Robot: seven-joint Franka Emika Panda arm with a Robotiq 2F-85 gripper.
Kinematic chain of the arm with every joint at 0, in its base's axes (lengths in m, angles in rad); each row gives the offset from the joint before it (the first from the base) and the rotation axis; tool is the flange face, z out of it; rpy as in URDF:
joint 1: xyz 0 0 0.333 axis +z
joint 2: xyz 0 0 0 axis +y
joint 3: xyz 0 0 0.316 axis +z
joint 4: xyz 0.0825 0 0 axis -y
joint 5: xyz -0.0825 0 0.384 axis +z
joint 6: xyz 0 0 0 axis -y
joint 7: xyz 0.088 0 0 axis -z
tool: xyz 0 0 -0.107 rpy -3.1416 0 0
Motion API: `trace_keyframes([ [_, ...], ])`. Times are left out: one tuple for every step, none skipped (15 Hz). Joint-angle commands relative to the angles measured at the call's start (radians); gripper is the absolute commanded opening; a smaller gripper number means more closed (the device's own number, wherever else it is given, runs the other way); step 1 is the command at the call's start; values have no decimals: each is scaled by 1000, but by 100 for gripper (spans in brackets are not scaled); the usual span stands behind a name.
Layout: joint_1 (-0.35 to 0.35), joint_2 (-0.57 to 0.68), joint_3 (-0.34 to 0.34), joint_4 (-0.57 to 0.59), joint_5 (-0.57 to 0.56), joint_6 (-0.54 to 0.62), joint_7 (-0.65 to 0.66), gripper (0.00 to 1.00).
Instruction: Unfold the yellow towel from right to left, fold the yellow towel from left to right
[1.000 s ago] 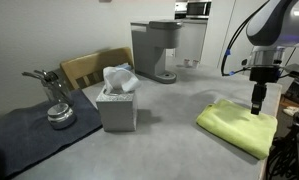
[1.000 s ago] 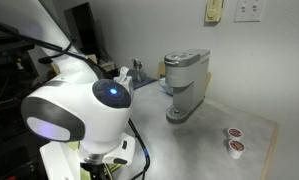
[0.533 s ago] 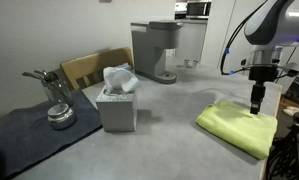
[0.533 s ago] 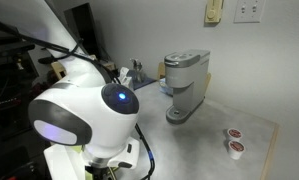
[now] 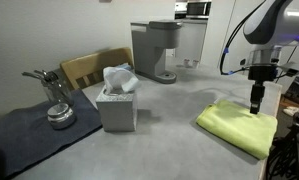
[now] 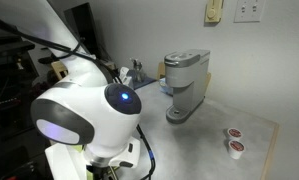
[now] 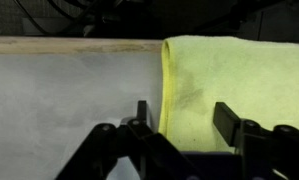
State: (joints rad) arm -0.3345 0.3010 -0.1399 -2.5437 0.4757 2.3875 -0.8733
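The white robot arm (image 6: 89, 120) fills the foreground before the coffee machine (image 6: 186, 85); 2 small pods (image 6: 235, 149) lie right of the machine.

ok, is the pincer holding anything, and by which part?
Nothing held. The pincer stands open, jaws straddling one edge of the yellow towel; the cloth lies flat.

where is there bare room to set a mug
Bare counter lies between the tissue box and the yellow towel, in front of the coffee maker. Crowded: beside the metal piece on the dark mat, and the towel's edge under the hand.
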Motion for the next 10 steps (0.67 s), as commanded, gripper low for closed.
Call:
trace_keyframes([
  [-27,34,20,27,12,-21,-37,42],
  [-27,34,22,28,12,-22,-37,35],
  [-26,34,23,27,11,-22,-36,28],
  [-26,34,24,28,10,-24,-35,20],
  [-25,35,24,28,9,-24,-34,13],
  [-25,35,25,28,8,-24,-34,6],
  [-25,35,26,27,8,-24,-33,5],
  [-24,33,26,26,7,-24,-32,4],
  [-23,28,26,24,6,-23,-28,0],
  [-20,21,23,20,1,-20,-20,1],
])
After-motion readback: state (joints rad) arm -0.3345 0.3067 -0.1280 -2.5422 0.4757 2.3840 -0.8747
